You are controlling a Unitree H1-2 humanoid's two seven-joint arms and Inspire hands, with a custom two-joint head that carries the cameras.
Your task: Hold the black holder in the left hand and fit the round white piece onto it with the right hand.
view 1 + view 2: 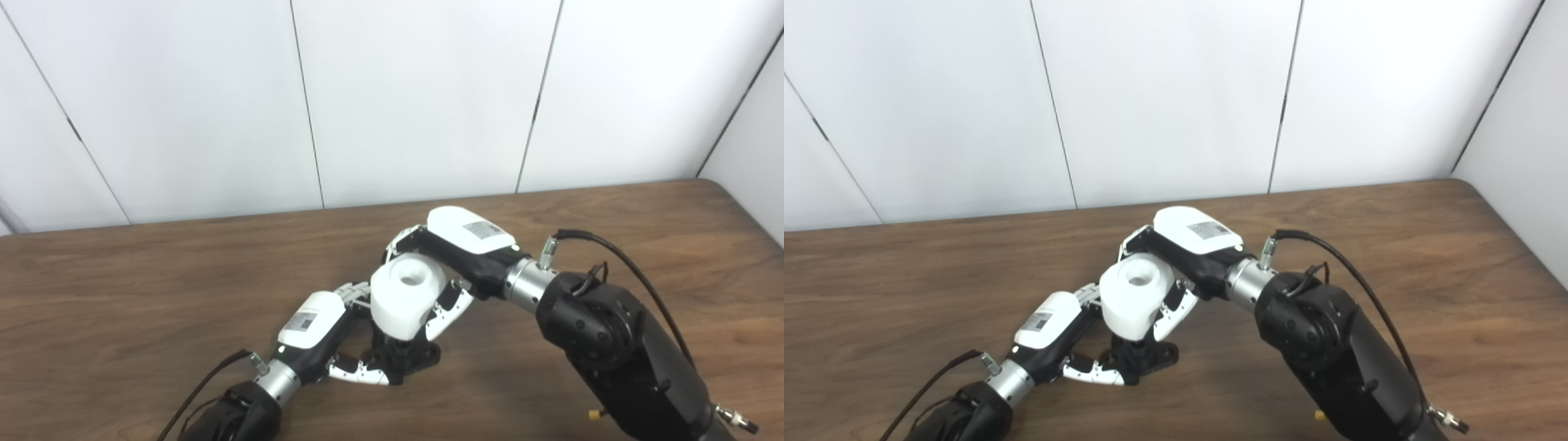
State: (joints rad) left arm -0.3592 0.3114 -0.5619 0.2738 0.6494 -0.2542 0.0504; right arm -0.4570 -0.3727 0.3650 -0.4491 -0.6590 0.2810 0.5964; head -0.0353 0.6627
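Note:
The round white piece has a hole in its top and sits tilted over the black holder, which my left hand holds up off the wooden table. My right hand is shut on the white piece, fingers on its far side and thumb on its near right side. My left hand is shut on the black holder, its thumb along the holder's base and its fingers behind the white piece. The holder's upper part is hidden by the white piece. The same shows in the right eye view: white piece, holder.
White wall panels stand behind the table's far edge. The table's right corner meets a side wall. A black cable loops over my right forearm.

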